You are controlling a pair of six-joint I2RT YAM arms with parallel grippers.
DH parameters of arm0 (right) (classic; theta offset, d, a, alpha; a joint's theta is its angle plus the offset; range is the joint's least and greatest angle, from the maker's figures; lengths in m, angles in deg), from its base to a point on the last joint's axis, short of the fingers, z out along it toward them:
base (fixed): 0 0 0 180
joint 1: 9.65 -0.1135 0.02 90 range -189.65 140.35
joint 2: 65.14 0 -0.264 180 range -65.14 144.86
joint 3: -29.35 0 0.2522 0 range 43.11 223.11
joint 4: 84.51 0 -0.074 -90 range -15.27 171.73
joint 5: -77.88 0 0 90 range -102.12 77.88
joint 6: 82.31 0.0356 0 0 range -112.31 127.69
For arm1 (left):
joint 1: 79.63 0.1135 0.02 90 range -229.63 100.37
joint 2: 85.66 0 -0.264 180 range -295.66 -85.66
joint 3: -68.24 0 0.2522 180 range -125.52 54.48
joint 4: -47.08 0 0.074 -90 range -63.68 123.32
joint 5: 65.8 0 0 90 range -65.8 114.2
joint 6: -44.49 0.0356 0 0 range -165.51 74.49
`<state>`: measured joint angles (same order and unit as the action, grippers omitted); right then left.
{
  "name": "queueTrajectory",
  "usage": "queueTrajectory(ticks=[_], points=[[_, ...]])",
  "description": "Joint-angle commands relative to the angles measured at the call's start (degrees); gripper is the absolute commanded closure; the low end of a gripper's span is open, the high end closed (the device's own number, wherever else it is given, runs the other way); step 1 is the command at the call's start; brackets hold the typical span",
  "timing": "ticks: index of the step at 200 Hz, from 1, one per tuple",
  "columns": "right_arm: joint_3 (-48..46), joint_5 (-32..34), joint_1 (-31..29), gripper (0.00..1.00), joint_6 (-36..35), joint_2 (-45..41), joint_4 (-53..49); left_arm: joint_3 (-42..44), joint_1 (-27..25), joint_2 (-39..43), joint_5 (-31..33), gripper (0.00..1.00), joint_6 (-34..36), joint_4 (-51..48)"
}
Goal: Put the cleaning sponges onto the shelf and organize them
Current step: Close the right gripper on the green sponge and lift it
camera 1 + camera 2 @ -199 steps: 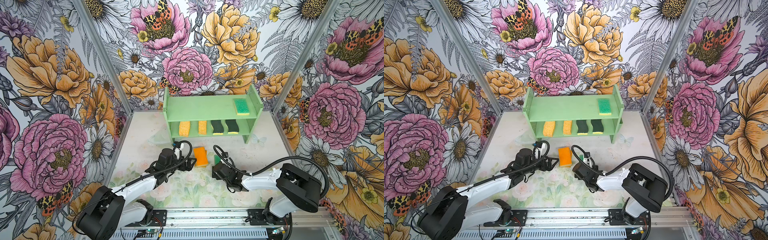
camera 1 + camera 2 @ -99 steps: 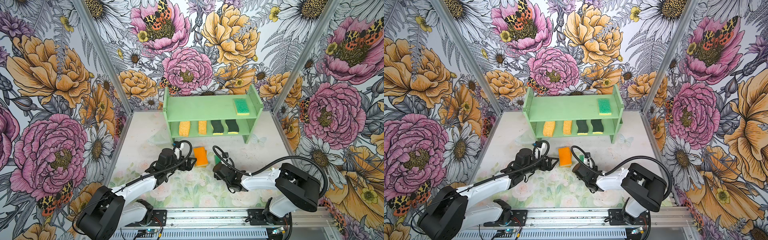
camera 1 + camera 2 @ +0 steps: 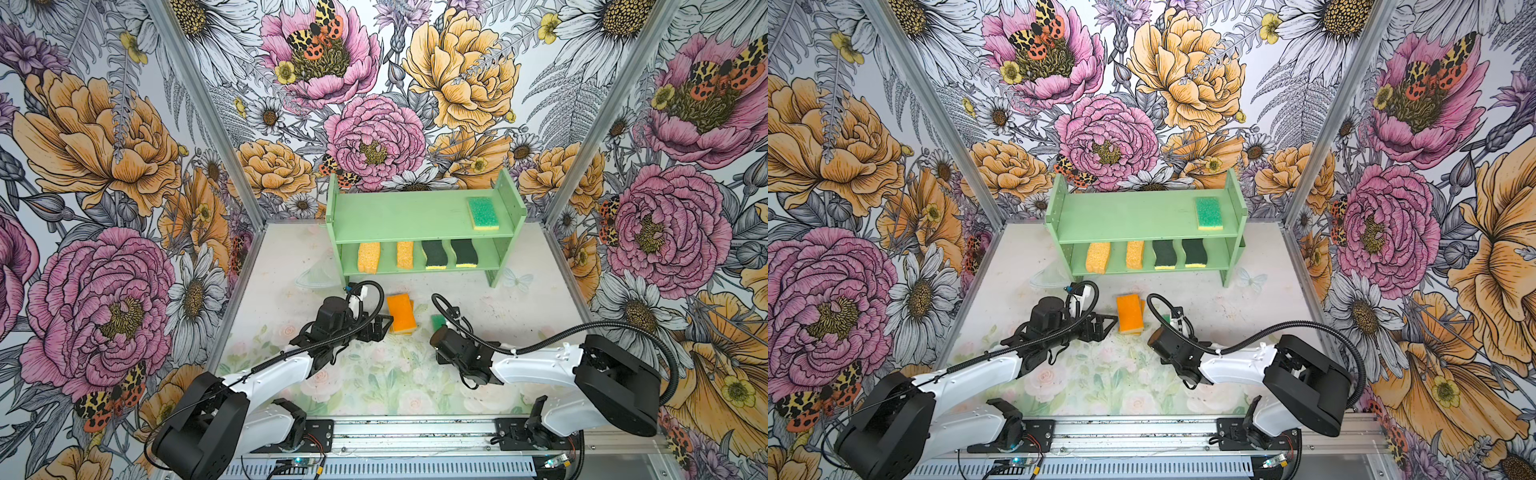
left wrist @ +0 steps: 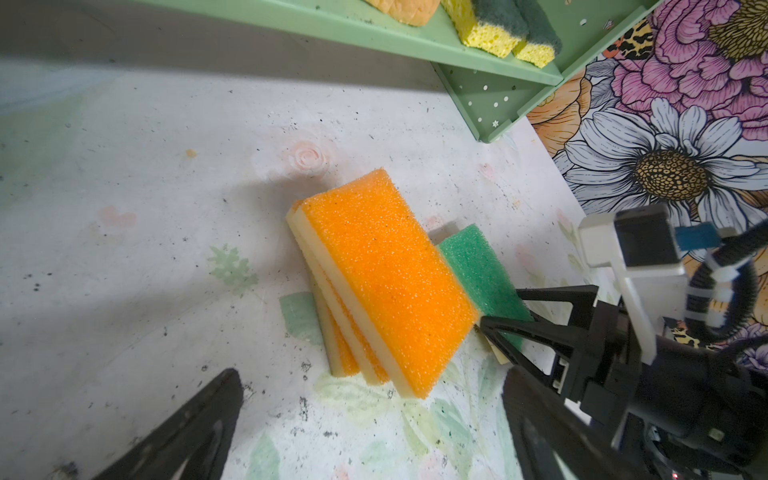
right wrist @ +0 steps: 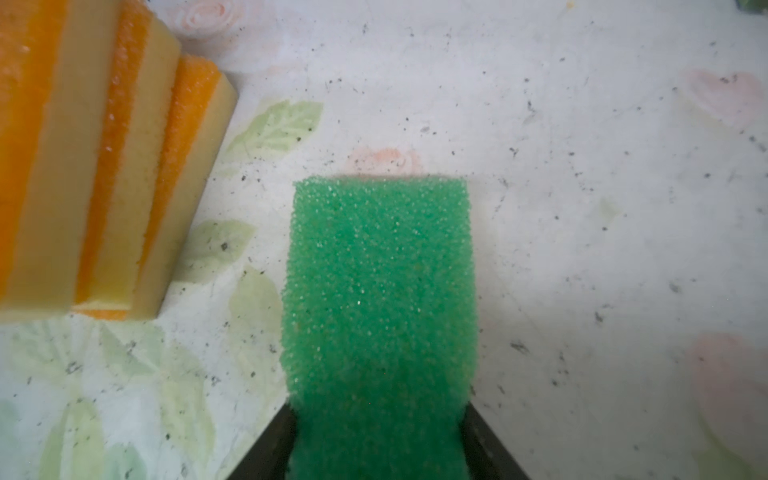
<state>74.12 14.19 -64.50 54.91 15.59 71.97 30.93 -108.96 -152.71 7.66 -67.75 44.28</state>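
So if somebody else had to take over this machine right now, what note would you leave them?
Left gripper: open and empty, beside the stack of three orange-topped sponges on the table.
Right gripper: closing on the green-topped sponge, apparently not yet lifted, next to that stack.
Done: five on the shelf. The upper-tier green sponge sits at its right end; two yellow sponges and two dark-green-topped sponges are on the lower tier.
Left: shelve the green-topped sponge, then the three orange ones.
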Motion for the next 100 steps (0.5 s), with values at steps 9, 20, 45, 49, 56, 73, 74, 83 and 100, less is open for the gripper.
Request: queueTrajectory(ticks=[9,20,45,49,56,73,74,83,100], points=[[4.68,-0.15,-0.33,0.5,-2.16,-6.18,-10.45,-0.37,0.68,2.84,-0.6,0.01,0.02,-0.61],[6.17,-0.19,-0.35,0.52,-2.84,-8.7,-13.34,-1.13,0.66,3.46,-0.79,0.01,0.77,-2.05],[7.27,-1.01,-0.17,0.54,-4.46,-14.41,-15.12,-1.98,1.1,4.6,-0.91,0.01,2.23,-4.22],[7.38,-1.07,-0.17,0.54,-4.58,-15.19,-15.38,-2.03,1.23,4.78,-0.95,0.01,2.25,-4.47],[7.75,-1.22,-0.08,0.55,-4.89,-16.22,-16.06,-1.95,1.39,5.0,-0.97,0.01,2.29,-4.54],[9.2,-1.89,0.13,0.56,-5.55,-18.57,-18.64,-1.6,1.6,5.39,-1.08,0.01,1.85,-4.04],[9.32,-1.97,0.11,0.56,-5.6,-18.71,-18.81,-1.59,1.57,5.37,-0.97,0.01,1.81,-4.03],[10.74,-2.39,0.18,0.57,-6.23,-19.47,-20.75,-1.5,1.55,5.46,-1.19,0.01,1.6,-3.62],[14.4,-3.31,0.18,0.6,-7.62,-20.47,-25.1,-2.16,1.55,5.09,-1.84,0.01,1.44,-3.87]])
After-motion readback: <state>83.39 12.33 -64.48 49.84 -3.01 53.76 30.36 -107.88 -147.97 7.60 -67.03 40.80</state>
